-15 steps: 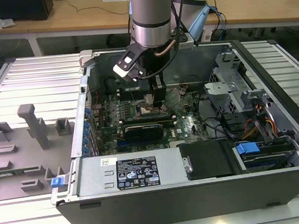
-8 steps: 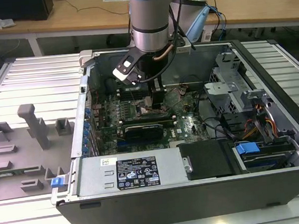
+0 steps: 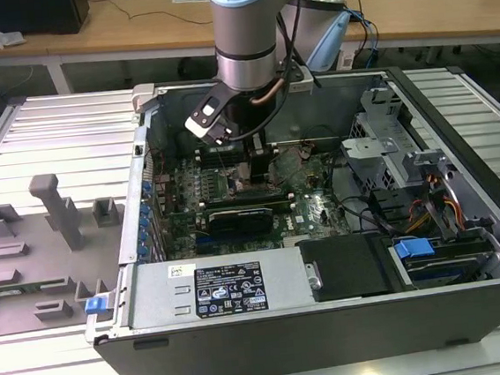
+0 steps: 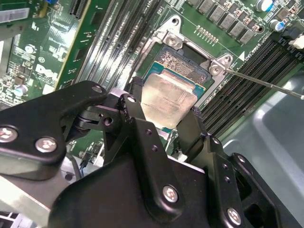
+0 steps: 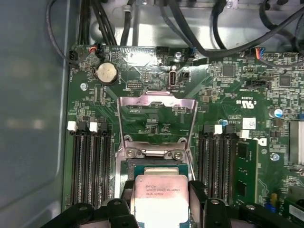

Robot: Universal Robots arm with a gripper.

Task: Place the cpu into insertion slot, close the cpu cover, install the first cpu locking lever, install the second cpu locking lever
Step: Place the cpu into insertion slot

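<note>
An open computer case (image 3: 292,343) lies on a slatted metal table (image 3: 49,127), with wooden desks behind, and the arm reaches down into it over the green motherboard (image 5: 228,95). The gripper (image 5: 161,190) is clenched on the cpu (image 5: 161,204), one black finger pressing each of two opposite edges, so the chip's flat face is turned towards the board. The relation that matters is chip to socket. The insertion slot (image 5: 152,165) lies directly under and just past the held chip, and in the first wrist view its far strip shows beyond the chip's edge. The chip's sides look roughly square with the slot's black rim. Whether it hangs just above the contacts or already touches them cannot be told. The cpu cover (image 5: 156,99), a thin silver frame with a wide window, stands swung open on the far side of the slot, clear of the chip. Long black memory slots (image 5: 90,161) flank the socket on both sides. The chip itself is a small flat square with a dull silver-grey top bearing faint print, and a thin green border shows under the metal in the second wrist view.
</note>
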